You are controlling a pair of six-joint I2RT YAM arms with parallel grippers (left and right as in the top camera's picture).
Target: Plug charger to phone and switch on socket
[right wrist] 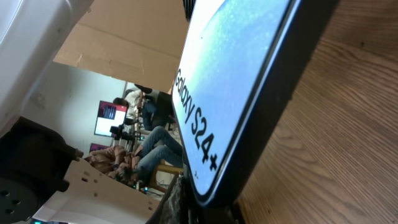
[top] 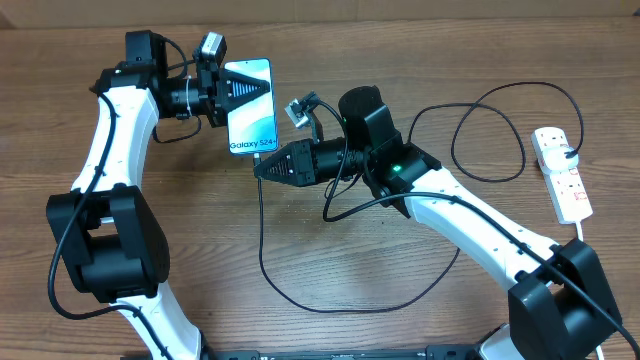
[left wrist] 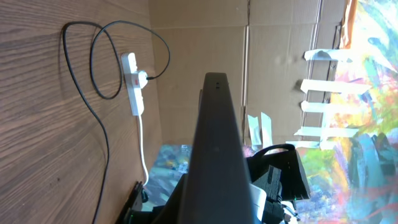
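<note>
My left gripper (top: 243, 93) is clamped shut across the phone (top: 252, 133), one black finger lying right over the lit light-blue screen. The phone is held a little left of the middle of the table (top: 400, 50), screen up to the overhead camera, with the "Galaxy S24+" text at the short edge that points at my right arm. From my right wrist cam that edge fills the view, tilted and high over the wood. My right gripper (top: 258, 168) is closed too, its tip just beside that same edge. The charger (top: 261, 240) runs straight up into the tip, so it looks pinched there, though the connector itself is hidden. The rest of the cable loops across the table to the power strip (top: 563, 172) far right, where its white plug is in. Switch positions are too small to read.
</note>
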